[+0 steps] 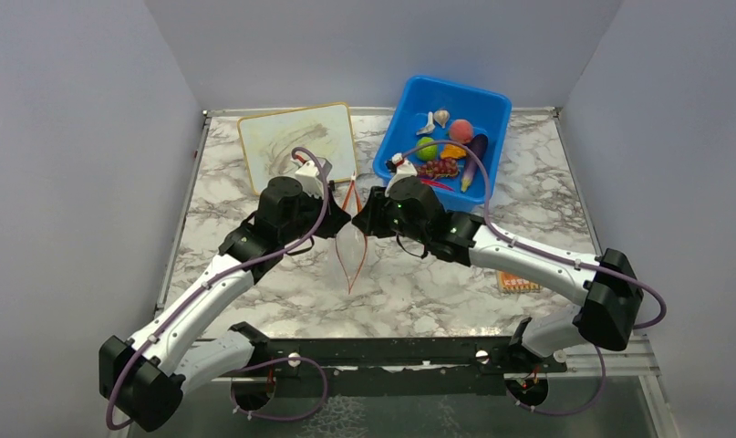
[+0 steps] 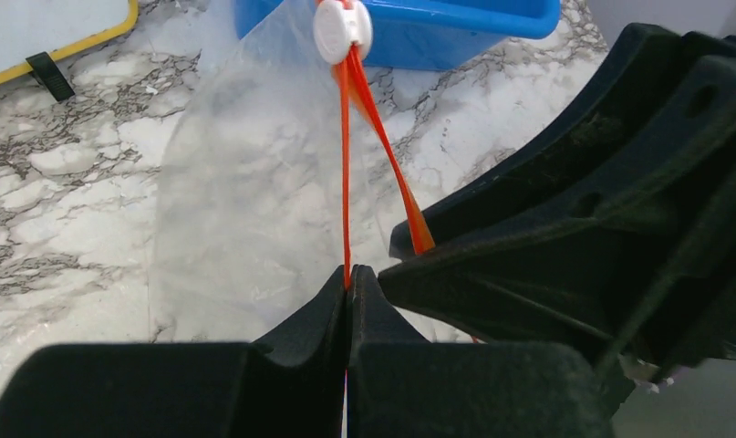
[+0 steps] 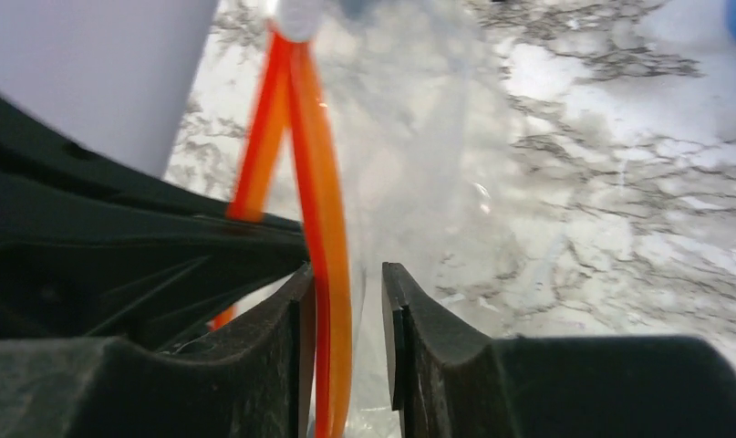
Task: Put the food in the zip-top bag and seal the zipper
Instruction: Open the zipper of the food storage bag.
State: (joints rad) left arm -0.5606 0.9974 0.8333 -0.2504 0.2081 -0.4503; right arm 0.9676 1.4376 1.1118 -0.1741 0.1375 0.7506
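The zip-top bag (image 1: 350, 248) hangs between both arms, centre.
Left fingers (image 2: 320, 315) pinch one zipper (image 2: 346, 182) strip; right fingers (image 3: 286, 315) narrowly straddle the other; food (image 1: 450, 151) lies upper right, nearer the right arm.

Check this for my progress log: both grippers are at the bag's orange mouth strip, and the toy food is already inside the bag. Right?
Not quite. The top external view shows the food lying in the blue bin, not in the zip-top bag. The rest holds: the left gripper and right gripper are both at the zipper.
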